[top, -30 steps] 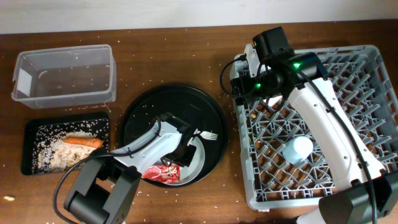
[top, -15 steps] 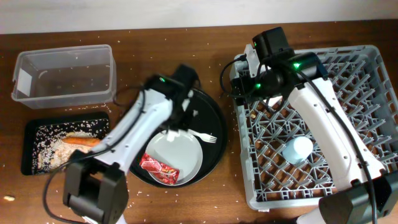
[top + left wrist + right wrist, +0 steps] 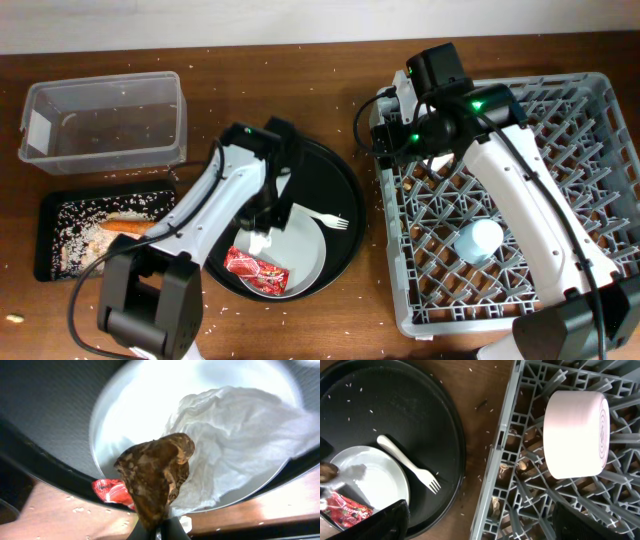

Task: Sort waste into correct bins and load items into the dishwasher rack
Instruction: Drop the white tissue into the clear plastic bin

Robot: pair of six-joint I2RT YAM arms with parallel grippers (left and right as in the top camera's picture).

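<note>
While the left tool point(image 3: 157, 532) is pressed together on the small brown morsel point(image 3: 156, 477) and the crumpled white napkin point(image 3: 240, 435) bunched behind it, both sit over the round pale-grey plate point(image 3: 140, 410) beneath the tool, the shiny red snack wrapper point(image 3: 111, 491) just beside. The right tool point(image 3: 480, 517) is spread wide over the dishwasher rack point(image 3: 496, 467), the white bowl point(image 3: 577, 435) on its side ahead.

No readable text, label or number anywhere.
</note>
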